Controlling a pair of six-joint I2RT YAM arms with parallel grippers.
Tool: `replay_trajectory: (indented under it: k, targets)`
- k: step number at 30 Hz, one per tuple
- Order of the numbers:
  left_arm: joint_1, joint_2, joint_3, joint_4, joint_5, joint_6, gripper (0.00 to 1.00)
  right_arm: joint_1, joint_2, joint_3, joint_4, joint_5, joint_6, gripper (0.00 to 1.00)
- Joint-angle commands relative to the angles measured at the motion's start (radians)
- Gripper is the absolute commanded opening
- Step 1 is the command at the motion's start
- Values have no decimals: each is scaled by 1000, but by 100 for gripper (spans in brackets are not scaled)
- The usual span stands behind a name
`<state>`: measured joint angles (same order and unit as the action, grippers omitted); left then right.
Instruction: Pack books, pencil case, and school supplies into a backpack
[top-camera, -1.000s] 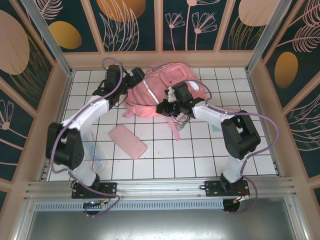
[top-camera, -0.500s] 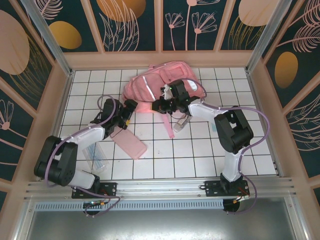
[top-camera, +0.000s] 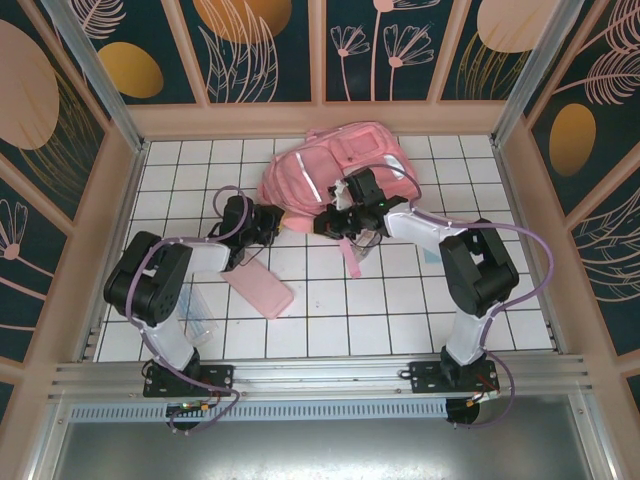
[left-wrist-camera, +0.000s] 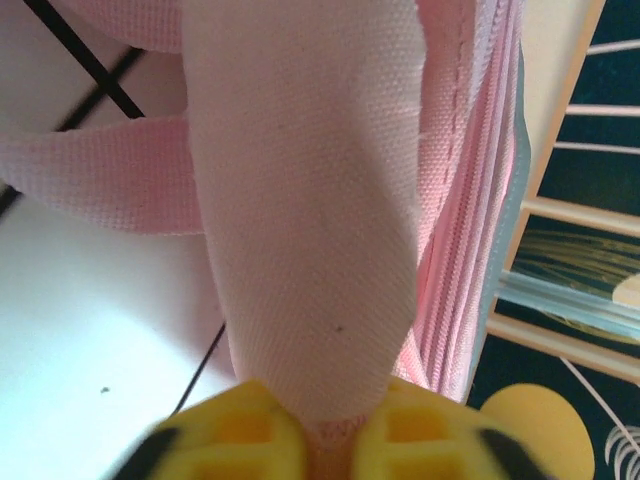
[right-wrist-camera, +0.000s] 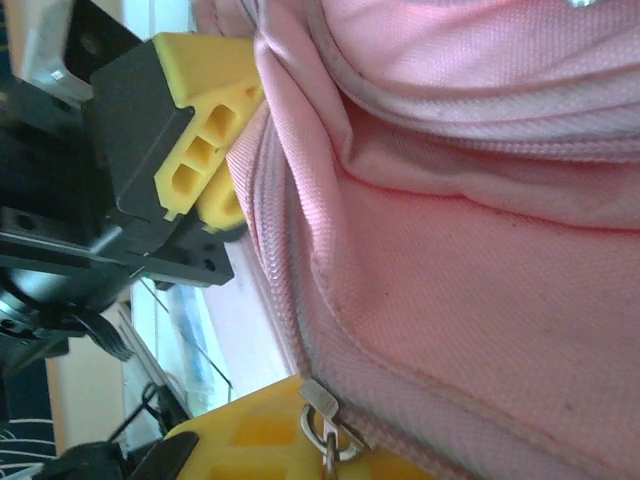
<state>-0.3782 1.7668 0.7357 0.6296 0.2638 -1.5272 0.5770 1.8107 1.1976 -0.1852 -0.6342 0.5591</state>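
Overall soft pink backpack (top-camera: 340, 160), crumpled woven fabric, silver zipper pull (right-wrist-camera: 322, 412).

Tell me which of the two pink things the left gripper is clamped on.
The backpack, the big soft one: the left gripper pinches its fabric. The flat pencil case lies free on the tiles.

Premises: a robotics test cell, not a lived-in room. Evidence: a white tiled counter (top-camera: 400, 310) boxed in on three sides by printed floral wall panels (top-camera: 270, 50). An aluminium rail (top-camera: 320, 372) runs along the near edge. The left arm's base (top-camera: 186, 378) and the right arm's base (top-camera: 450, 377) are bolted there, with exposed purple cabling (top-camera: 549, 270).
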Motion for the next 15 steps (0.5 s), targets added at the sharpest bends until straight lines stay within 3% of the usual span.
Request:
replay_trajectory:
  k: [1,7,15]
  targets:
    - [14,-5,11,107,-28,-6,0,-5,-28,37,-272,54,-185,0]
    - [14,-108,34,-33,-71,96,0,-79,29,100,-545,476,-335,0]
    - [15,-192,-4,-86,-109,124,0,-215,41,139,-614,780,-361,0]
